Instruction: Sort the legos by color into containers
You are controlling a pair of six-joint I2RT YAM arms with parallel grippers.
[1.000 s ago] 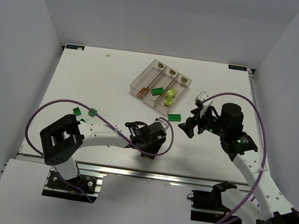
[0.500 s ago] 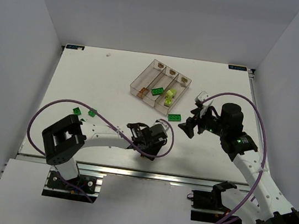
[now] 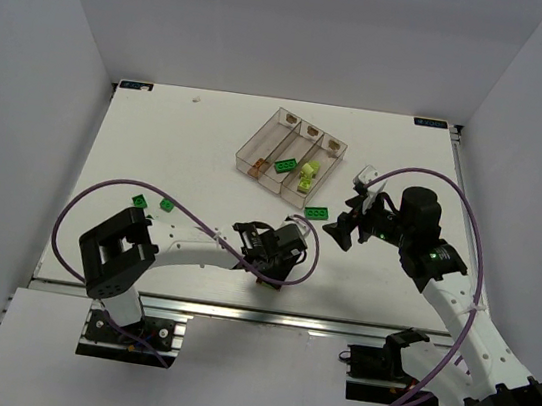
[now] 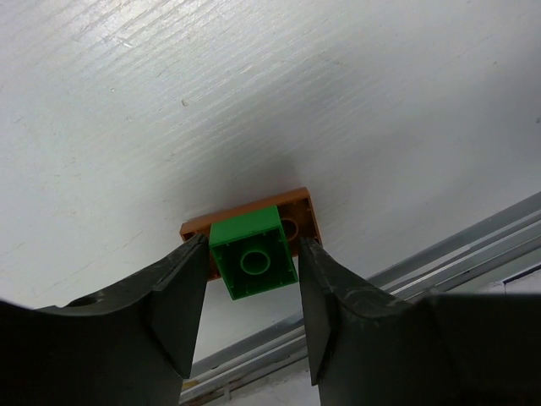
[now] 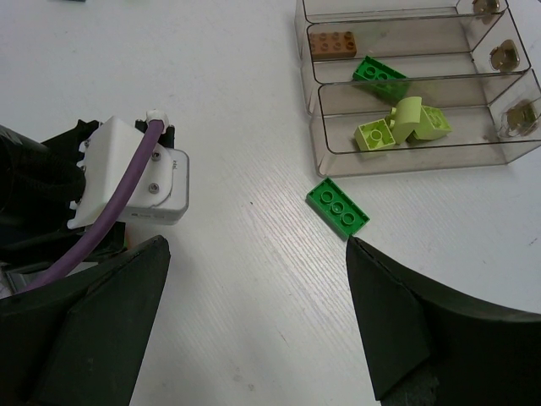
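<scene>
In the left wrist view a small bright green brick (image 4: 254, 258) sits on an orange-brown plate (image 4: 297, 222) lying on the white table. My left gripper (image 4: 254, 247) is open and straddles the green brick, with its fingers close on both sides. In the top view the left gripper (image 3: 275, 261) is low near the table's front edge. My right gripper (image 5: 255, 245) is open wide and empty above the table. A flat green brick (image 5: 337, 205) lies just outside the clear three-bin tray (image 5: 406, 165). The bins hold an orange-brown brick (image 5: 331, 42), a green brick (image 5: 379, 78) and pale yellow-green bricks (image 5: 397, 127).
Two small green bricks (image 3: 139, 202) (image 3: 166, 204) lie at the left by the left arm's purple cable. The tray (image 3: 286, 112) stands at the back centre. A metal rail (image 4: 456, 245) runs along the front edge close to the left gripper. The left wrist's white camera housing (image 5: 135, 182) shows in the right wrist view.
My left gripper has stayed in the same place. The right arm and the bricks by the tray have not moved.
</scene>
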